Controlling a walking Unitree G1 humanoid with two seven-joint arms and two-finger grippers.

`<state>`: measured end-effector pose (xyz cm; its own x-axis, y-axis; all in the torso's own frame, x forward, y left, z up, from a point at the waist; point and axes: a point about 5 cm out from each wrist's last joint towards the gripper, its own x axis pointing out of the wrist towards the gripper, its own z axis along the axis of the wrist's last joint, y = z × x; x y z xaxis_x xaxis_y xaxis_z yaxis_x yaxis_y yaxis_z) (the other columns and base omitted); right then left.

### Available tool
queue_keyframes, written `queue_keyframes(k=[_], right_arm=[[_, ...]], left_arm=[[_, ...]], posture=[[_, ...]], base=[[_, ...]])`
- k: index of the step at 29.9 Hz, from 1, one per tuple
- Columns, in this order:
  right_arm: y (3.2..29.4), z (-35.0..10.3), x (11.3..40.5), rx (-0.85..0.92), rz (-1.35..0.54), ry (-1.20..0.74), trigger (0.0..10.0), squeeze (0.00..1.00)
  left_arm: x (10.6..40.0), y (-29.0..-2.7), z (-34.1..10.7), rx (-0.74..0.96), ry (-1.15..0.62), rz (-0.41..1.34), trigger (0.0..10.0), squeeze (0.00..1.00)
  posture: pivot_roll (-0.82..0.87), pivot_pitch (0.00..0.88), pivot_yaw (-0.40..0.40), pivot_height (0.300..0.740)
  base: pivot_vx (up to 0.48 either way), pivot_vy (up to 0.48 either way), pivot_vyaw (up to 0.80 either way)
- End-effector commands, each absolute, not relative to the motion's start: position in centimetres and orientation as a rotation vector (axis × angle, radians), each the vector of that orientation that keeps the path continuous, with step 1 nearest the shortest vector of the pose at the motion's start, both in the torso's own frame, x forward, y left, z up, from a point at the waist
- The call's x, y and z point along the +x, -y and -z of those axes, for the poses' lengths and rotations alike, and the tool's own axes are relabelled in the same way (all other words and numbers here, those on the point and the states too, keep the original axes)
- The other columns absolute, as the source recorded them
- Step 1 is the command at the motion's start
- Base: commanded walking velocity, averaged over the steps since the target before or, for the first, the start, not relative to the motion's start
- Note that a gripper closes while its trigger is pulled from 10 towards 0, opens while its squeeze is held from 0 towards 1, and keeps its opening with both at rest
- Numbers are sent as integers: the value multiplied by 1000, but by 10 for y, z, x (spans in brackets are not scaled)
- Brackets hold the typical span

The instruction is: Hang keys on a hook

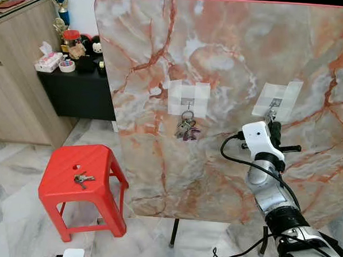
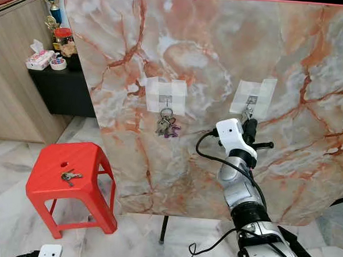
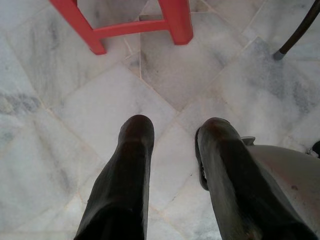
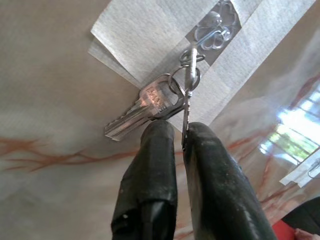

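Observation:
An upright marble board (image 1: 232, 62) carries hooks held on with white tape. My right gripper (image 4: 180, 131) is raised to the right-hand hook (image 1: 272, 105) and is shut on a set of keys. A thin metal piece is pinched between its fingers. The silver key (image 4: 142, 110) dangles beside them, and its ring sits at the metal hook (image 4: 192, 55). Another bunch of keys (image 1: 187, 129) hangs from the left hook (image 1: 188, 103). A third set of keys (image 1: 82, 178) lies on the red stool (image 1: 65, 186). My left gripper (image 3: 172, 130) hangs open over the marble floor.
A wooden cabinet (image 1: 18, 86) and a low black table (image 1: 75, 92) with clutter stand at the left. The board's dark leg (image 1: 173, 232) and a loose black cable (image 1: 234, 255) are below it. The white top of my left gripper shows near the stool.

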<state>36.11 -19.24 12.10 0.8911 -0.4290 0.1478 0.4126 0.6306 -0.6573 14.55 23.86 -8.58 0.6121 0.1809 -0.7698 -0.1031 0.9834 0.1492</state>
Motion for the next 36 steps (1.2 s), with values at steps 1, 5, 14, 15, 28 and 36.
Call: queue_keyframes(k=[1, 5, 14, 15, 28, 36], right_arm=[[189, -129, 364, -723, 473, 5, 10000, 945], [186, -128, 363, -712, 462, 9, 10000, 929], [180, -119, 361, -692, 393, -8, 10000, 902], [179, -118, 360, -693, 389, -9, 10000, 898], [172, -105, 350, -466, 293, -24, 10000, 0], [167, -63, 326, -325, 202, -162, 10000, 0]], left_arm=[[141, -238, 88, 100, -922, -153, 10000, 0], [141, -237, 88, 100, -923, -152, 10000, 0], [141, -236, 89, 100, -924, -151, 10000, 0], [141, -236, 89, 100, -925, -151, 10000, 0], [140, -237, 89, 100, -926, -151, 10000, 0], [140, -237, 89, 102, -929, -148, 10000, 0]], posture=[[65, 0, 1, 740], [65, 0, 1, 740], [64, 0, 2, 740], [64, 0, 2, 740], [65, 0, 1, 740], [61, 0, 2, 740]], base=[[0, 0, 0], [0, 0, 0], [0, 0, 0], [0, 0, 0], [0, 0, 0], [0, 0, 0]])
